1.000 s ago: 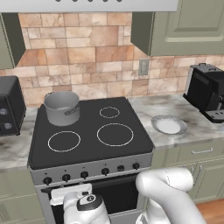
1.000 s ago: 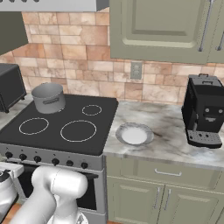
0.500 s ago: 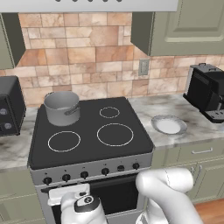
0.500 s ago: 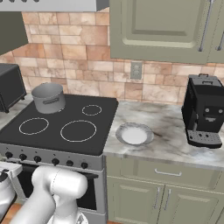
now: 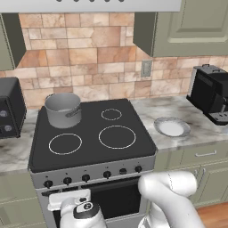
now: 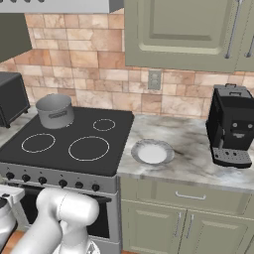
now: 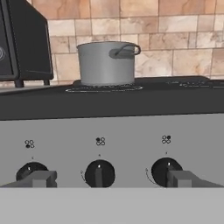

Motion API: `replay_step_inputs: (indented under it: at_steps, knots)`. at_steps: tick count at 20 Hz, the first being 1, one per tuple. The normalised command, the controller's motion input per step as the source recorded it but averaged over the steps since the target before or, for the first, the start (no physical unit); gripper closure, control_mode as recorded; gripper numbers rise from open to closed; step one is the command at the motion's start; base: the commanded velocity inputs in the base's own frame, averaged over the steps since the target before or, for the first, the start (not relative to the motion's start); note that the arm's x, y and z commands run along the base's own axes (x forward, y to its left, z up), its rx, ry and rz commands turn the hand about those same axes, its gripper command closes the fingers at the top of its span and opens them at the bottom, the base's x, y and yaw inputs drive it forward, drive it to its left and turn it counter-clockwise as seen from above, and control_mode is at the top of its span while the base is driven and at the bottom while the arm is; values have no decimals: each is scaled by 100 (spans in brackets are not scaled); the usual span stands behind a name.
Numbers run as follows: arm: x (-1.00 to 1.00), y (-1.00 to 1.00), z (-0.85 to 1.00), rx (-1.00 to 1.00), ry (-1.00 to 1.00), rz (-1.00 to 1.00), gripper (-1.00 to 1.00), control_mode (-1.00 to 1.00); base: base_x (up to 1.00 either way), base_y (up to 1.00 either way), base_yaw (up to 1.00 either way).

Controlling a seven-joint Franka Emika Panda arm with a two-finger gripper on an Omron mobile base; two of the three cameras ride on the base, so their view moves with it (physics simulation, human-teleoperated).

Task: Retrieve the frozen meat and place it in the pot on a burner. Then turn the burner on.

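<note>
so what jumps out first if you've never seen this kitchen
The grey pot sits alone on the back left burner of the black stove. In the hand view the open gripper faces the row of knobs on the stove front. A white plate lies on the marble counter beside it.

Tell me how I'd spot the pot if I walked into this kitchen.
Find the black stove set into the marble counter. The pot stands on its back left burner, next to a black appliance on the counter. It is the one round grey metal vessel with straight sides; the white plate right of the stove is flat.
</note>
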Motion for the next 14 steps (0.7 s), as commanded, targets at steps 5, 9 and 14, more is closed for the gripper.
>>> replay_step_inputs:
  at_steps: [5,9,14]
  knots:
    - [1,25,-9,0,0,0,-100,-100,0,0,0]
    - [10,17,-6,0,0,0,-100,-100,0,0,0]
    - [17,5,-5,0,0,0,-100,-100,0,0,0]
